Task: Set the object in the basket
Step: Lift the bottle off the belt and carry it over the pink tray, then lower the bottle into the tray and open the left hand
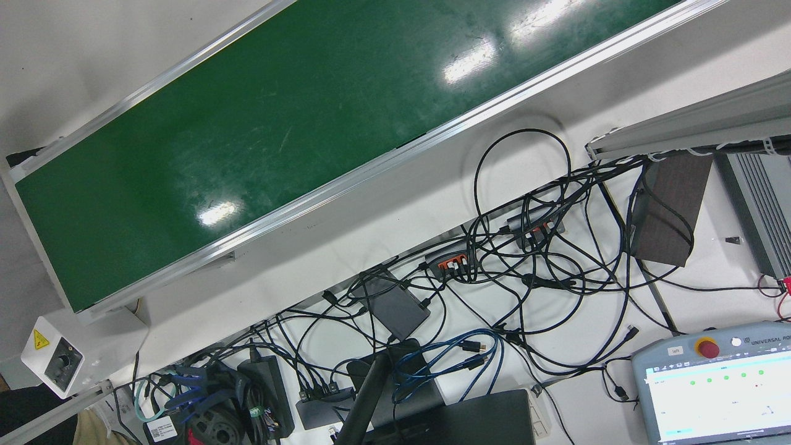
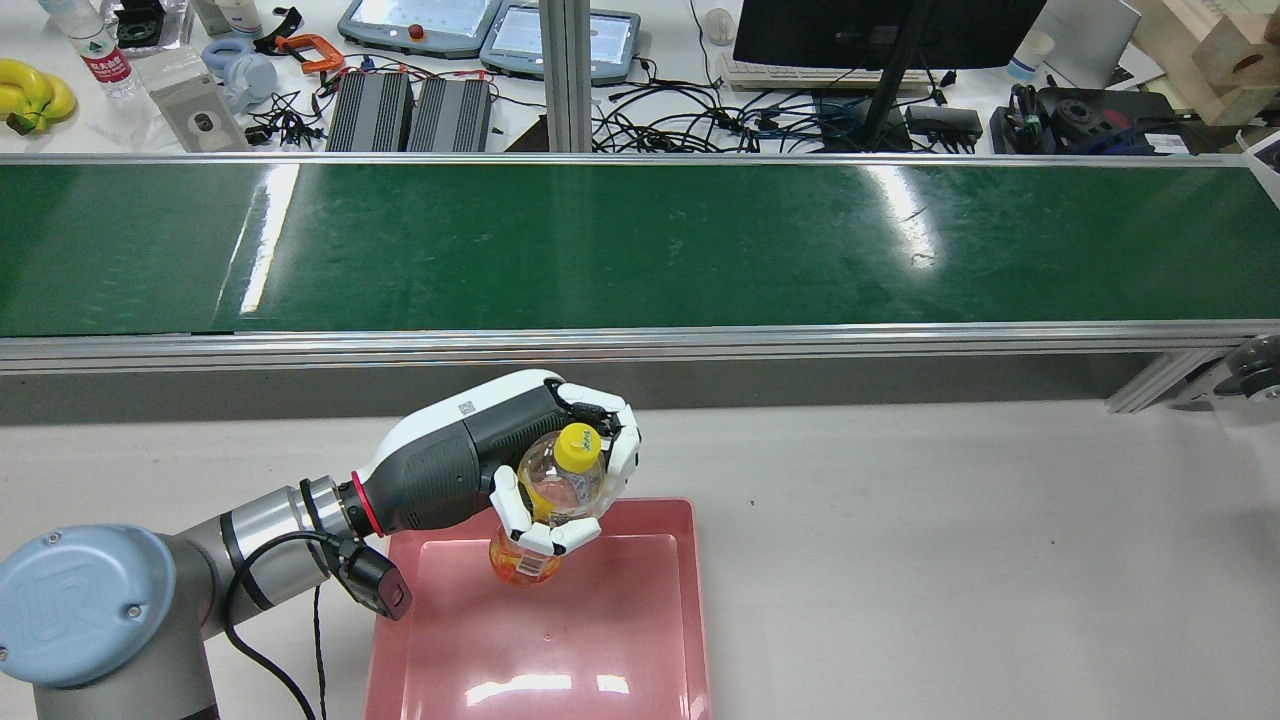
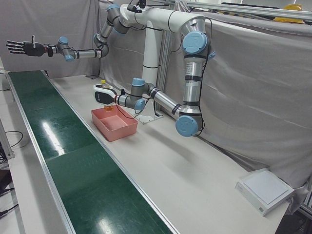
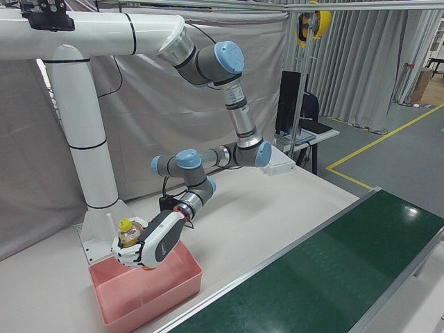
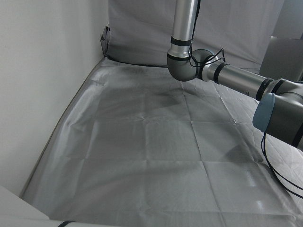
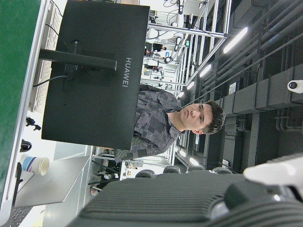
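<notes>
A clear bottle [image 2: 566, 482] with orange drink and a yellow cap is held in my left hand [image 2: 480, 452], whose white fingers are wrapped round it. The bottle hangs tilted over the back left part of the pink basket [image 2: 692, 600], its base just above the basket floor. The same hand [image 4: 154, 251], bottle [image 4: 125, 234] and basket [image 4: 149, 300] show in the right-front view. In the left-front view the hand [image 3: 103, 93] is above the basket [image 3: 117, 129]. My right hand [image 3: 19, 48], dark, is stretched out open and empty, high above the far end of the belt.
The green conveyor belt [image 2: 640, 250] runs along the table past the basket, with an aluminium rail [image 2: 640, 345] on its near side. Monitors, cables and pendants lie beyond it. A white box [image 3: 265, 190] sits at the table's far corner.
</notes>
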